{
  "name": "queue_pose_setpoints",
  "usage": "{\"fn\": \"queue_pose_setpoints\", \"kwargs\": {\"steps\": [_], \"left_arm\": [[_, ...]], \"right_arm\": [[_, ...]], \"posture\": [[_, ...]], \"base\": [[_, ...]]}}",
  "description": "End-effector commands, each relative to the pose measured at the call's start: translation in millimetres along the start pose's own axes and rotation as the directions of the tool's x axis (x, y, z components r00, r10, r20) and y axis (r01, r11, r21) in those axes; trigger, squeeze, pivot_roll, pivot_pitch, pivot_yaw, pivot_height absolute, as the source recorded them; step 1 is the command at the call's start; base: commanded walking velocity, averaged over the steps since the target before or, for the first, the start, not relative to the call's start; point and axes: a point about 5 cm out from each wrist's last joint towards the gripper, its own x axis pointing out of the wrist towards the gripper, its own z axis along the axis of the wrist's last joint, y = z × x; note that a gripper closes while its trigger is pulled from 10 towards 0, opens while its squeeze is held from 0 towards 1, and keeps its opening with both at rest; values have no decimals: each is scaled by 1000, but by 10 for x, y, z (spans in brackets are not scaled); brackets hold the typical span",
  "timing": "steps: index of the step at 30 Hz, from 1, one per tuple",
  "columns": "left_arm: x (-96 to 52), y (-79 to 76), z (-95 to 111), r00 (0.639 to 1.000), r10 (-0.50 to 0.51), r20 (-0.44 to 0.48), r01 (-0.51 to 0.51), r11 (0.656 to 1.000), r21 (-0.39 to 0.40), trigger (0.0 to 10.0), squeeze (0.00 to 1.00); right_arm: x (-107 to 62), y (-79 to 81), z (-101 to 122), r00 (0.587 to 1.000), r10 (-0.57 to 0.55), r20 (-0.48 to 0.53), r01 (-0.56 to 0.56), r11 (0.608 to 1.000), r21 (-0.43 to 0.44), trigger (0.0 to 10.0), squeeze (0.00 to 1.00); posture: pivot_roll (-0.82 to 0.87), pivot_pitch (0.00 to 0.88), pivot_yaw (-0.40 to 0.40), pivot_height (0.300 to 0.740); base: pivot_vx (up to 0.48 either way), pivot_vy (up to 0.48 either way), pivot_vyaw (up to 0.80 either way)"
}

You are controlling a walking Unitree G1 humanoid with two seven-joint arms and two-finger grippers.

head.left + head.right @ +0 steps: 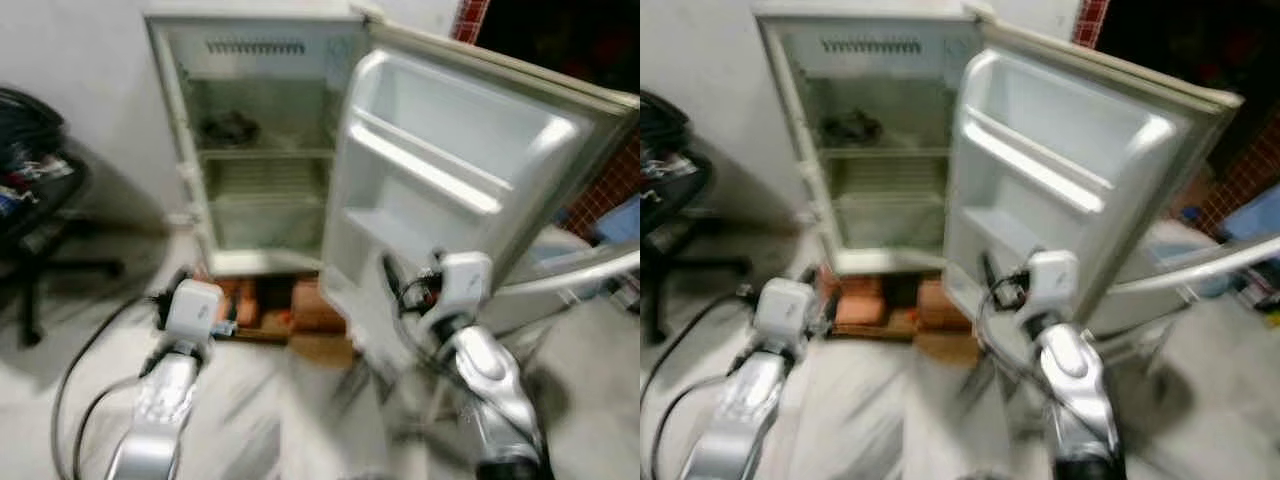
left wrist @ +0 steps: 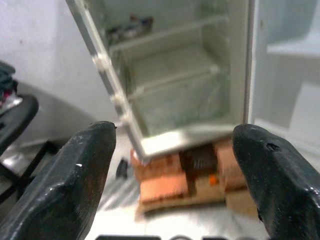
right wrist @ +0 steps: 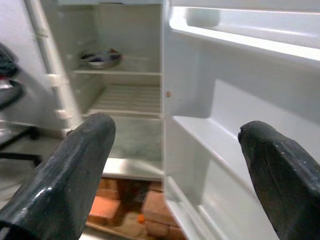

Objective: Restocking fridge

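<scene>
Open fridge (image 1: 262,150) faced by both grippers, nothing held

The fridge is set on bricks (image 1: 262,305) against the wall, its door (image 1: 455,180) swung wide to the right. A dark dish (image 3: 101,58) is seen on the upper shelf. The left gripper (image 2: 175,175) is held low before the cabinet, fingers spread; the right gripper (image 3: 175,165) is held near the door shelves, fingers likewise spread. A black chair (image 1: 35,215) is seen at the left

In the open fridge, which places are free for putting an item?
Free: the wire shelf under the upper shelf, the fridge floor beneath it, and the door shelves. Occupied: the upper shelf, where a dish sits at its left.
</scene>
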Motion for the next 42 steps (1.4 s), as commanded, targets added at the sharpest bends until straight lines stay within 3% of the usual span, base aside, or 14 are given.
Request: {"fn": "queue_pose_setpoints", "kwargs": {"steps": [1,11,23,29,42], "left_arm": [[28,-2,67,1000,1,21,-1,1000,12,10000,0],[24,-46,73,999,-31,21,31,999,43,10000,0],[23,-27,62,1000,-16,7,15,999,43,10000,0],[31,-4,60,1000,6,6,-6,1000,17,10000,0],[-25,91,39,1000,13,15,-12,998,-57,10000,0]], "right_arm": [[15,-39,31,1000,4,1,-4,1000,-7,10000,0],[4,39,2,995,95,-15,-95,995,6,10000,0],[85,28,103,996,87,21,-87,996,11,10000,0],[163,16,176,995,92,43,-92,996,-4,10000,0],[176,-59,190,998,6,60,-5,1000,-11,10000,0]], "posture": [[80,0,-9,740],[81,0,-10,740],[88,0,-12,740],[92,0,-12,740],[87,0,-2,740]], "base": [[0,-480,0],[0,-480,0],[0,-480,777],[0,0,754],[167,0,0]]}}
